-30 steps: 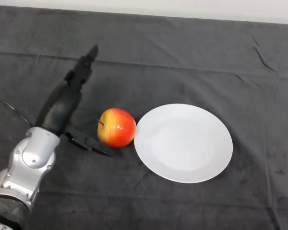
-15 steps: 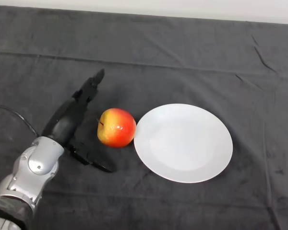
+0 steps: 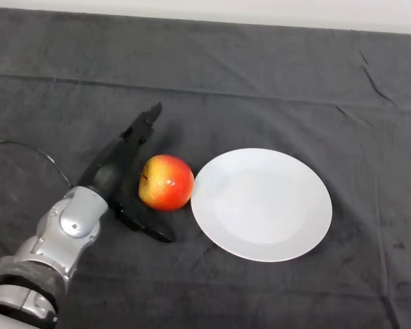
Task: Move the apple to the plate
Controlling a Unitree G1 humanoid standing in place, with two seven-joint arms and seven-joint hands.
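Note:
A red and yellow apple (image 3: 167,181) sits on the dark cloth, just left of a white plate (image 3: 262,203), nearly touching its rim. My left hand (image 3: 116,171) is open and lies against the apple's left side. Its fingers (image 3: 142,127) stretch straight past the apple's far left, and the thumb (image 3: 148,227) reaches under its near side. The apple sits in the gap between them, and nothing is curled around it.
The dark cloth (image 3: 274,82) covers the whole table, with a few creases at the back right. A pale wall strip runs along the far edge.
My hand has moved down until it brackets the apple. The apple and the plate have not moved.

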